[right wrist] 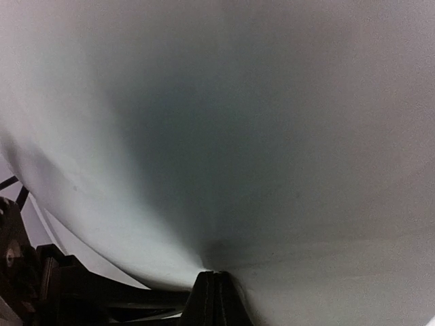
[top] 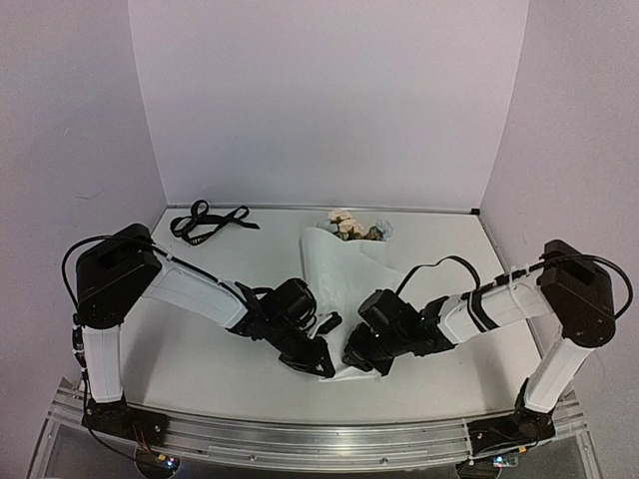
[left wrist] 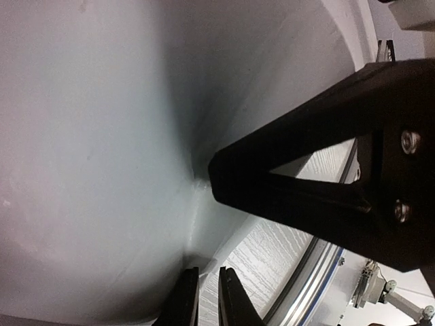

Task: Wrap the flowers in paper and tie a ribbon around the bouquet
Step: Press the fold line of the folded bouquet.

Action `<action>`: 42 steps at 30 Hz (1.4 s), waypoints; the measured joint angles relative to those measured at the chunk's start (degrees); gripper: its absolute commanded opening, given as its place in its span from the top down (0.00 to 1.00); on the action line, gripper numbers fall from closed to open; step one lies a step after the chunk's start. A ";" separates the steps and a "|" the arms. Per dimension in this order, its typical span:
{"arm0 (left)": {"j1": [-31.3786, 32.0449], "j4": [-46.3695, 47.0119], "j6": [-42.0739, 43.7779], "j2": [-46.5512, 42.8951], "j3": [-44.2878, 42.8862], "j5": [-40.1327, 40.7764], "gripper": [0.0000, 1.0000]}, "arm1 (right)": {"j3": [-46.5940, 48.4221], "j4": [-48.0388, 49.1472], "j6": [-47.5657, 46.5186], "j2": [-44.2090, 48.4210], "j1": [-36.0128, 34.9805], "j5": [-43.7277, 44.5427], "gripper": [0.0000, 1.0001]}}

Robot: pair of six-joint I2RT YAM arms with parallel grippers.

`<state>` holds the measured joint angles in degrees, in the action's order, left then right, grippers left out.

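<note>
Left gripper [top: 324, 367], right gripper [top: 349, 361], perhaps in contact, at near tip of bouquet [top: 339, 264].

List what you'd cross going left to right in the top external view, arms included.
In order: left arm elbow → ribbon → left fingers → right fingers → right arm elbow. The paper and flowers overlap both fingers' span, so they are left out.

The pale wood-grain table [top: 200, 349] carries a black ribbon [top: 205, 222] lying loose at its far left. At centre lies white paper [top: 334, 269] wrapped around flowers [top: 347, 226], blooms at the far end.
</note>
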<state>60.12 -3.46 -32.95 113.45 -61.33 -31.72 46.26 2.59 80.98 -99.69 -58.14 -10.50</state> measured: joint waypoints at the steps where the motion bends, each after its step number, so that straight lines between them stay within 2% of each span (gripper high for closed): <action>1: 0.00 0.01 0.00 0.00 0.01 0.01 0.89 | -0.15 0.61 0.36 -0.01 -0.56 0.35 1.00; 9: 0.00 1.04 -0.07 0.11 0.54 0.03 0.92 | -1.11 3.62 2.39 -0.49 -3.70 1.94 1.00; 20: 0.00 1.17 -0.02 0.24 0.69 0.43 0.97 | -6.19 9.47 2.92 0.64 -4.19 4.17 1.00; 42: 0.00 1.19 0.00 0.26 0.76 0.43 0.99 | -13.43 8.29 0.84 8.37 -0.22 7.38 1.00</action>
<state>60.12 -2.26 -32.95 113.71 -60.58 -31.29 32.83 10.89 81.83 -91.32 -58.36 -3.12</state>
